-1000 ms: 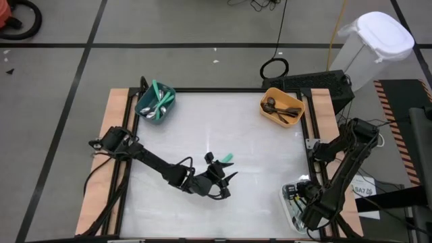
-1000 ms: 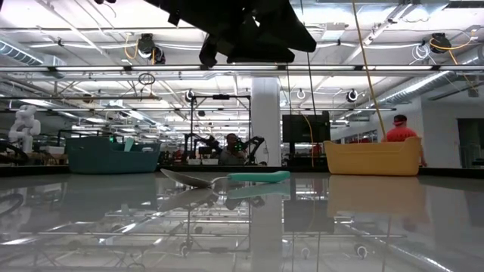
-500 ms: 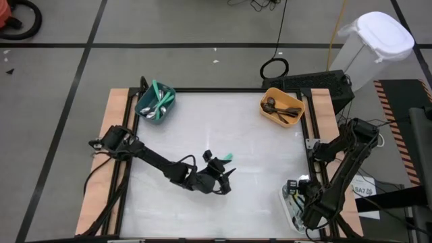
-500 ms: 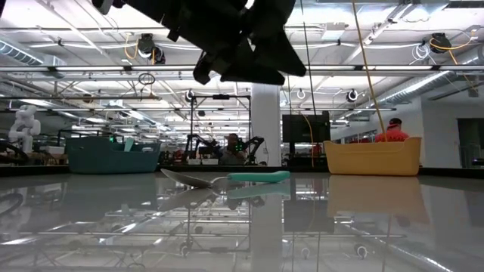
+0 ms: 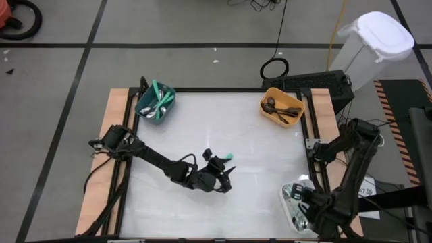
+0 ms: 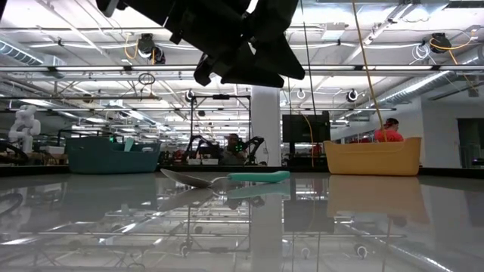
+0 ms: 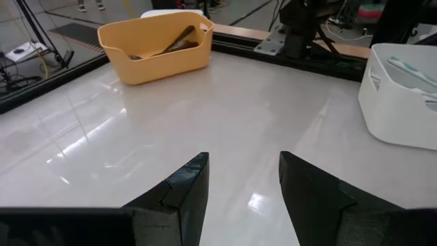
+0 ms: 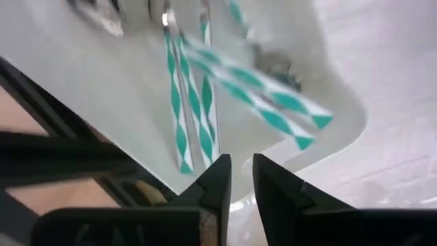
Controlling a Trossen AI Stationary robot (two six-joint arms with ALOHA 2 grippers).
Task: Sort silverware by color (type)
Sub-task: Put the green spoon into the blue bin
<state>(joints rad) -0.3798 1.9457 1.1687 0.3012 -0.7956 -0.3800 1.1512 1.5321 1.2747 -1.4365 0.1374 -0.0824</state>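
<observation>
Glossy white laminate covers the counter (image 5: pixel 256 162), framed in pale wood, and nearly all of it is bare. The left arm reaches from the counter's left edge toward the middle; the right arm folds down over the white bin (image 5: pixel 291 206) at the near right corner. A teal bin (image 5: pixel 155 102) with teal-handled pieces sits at the far left corner, an orange bin (image 5: pixel 282 106) with dark utensils at the far right.

The left gripper (image 5: pixel 217 177) hovers above the counter's centre, its jaws parted with nothing between them. The right gripper (image 8: pixel 237 179) hangs just above the white bin, fingers only a narrow slit apart and empty.

One teal-handled spoon (image 6: pixel 227 178) lies loose and flat on the counter. From above, only its teal handle tip (image 5: pixel 229 156) shows, just beyond the left gripper's far side. In the low view its long axis runs across the picture, the bowl at the picture's left. The left arm is far nearer to it than the right, so the pick is likely the left's.

The spoon's bowl is hidden under the left gripper from above, and the spoon is outside the left wrist view. The teal-and-white striped utensils (image 8: pixel 194 116) in the white bin are blurred in the right wrist view.
</observation>
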